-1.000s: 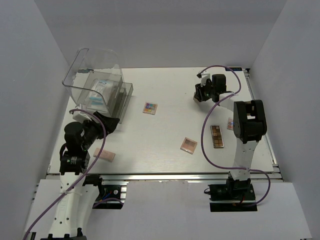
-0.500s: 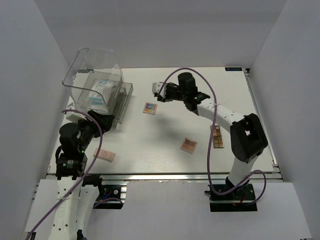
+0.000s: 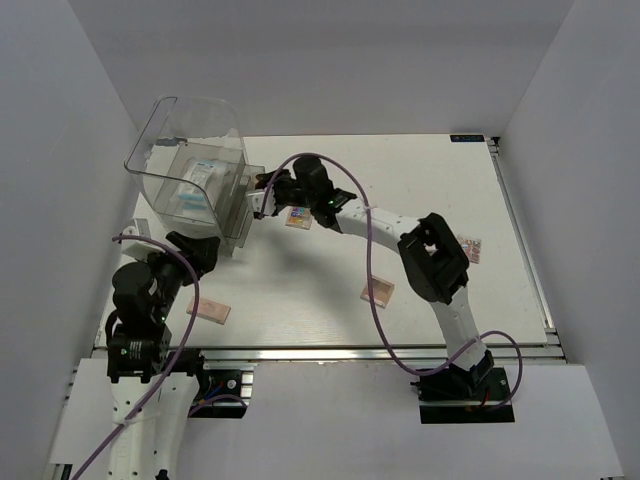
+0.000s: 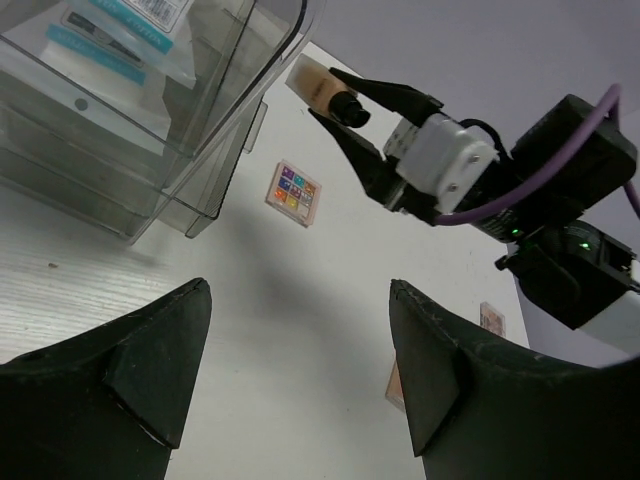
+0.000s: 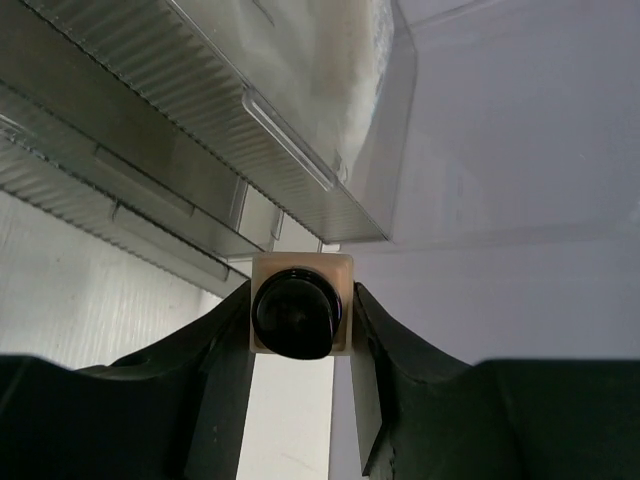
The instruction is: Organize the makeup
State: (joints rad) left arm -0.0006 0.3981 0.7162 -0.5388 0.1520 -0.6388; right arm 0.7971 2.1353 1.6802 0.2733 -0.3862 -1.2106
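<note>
Covering most of the top view, a white table [image 3: 420,190] is seen, with both arm bases at its near edge. A clear bin [image 3: 165,130] is placed at its far left, with a tall curved wall at the back and low stepped compartments in front. The right arm [image 3: 385,220] is stretched leftward across the table and ends just beside the bin's front. The left arm [image 3: 140,300] is folded near its base, on the near side of the bin. The left gripper [image 4: 298,300] is held with its jaws wide apart, nothing between them, and is aimed at the table in front of the bin. The right gripper [image 4: 325,92] is clamped on a beige bottle [image 5: 300,312]. A white-blue packet [image 3: 195,185] is stored inside the bin, in a back compartment. A square palette [image 3: 299,216] with coloured pans is laid flat on the table, just right of the bin, beside the right wrist. A peach compact [image 3: 209,310] is laid near the left arm. A second compact [image 3: 378,291] is laid near the table's middle, just beside the right arm's elbow. A small pink item [image 3: 470,250] is seen right of that arm; its kind cannot be told. The beige bottle is held off the table, pinched by both fingers, with its dark cap turned to the right wrist camera. It is right at the bin's front rim; contact with the bin cannot be told.
</note>
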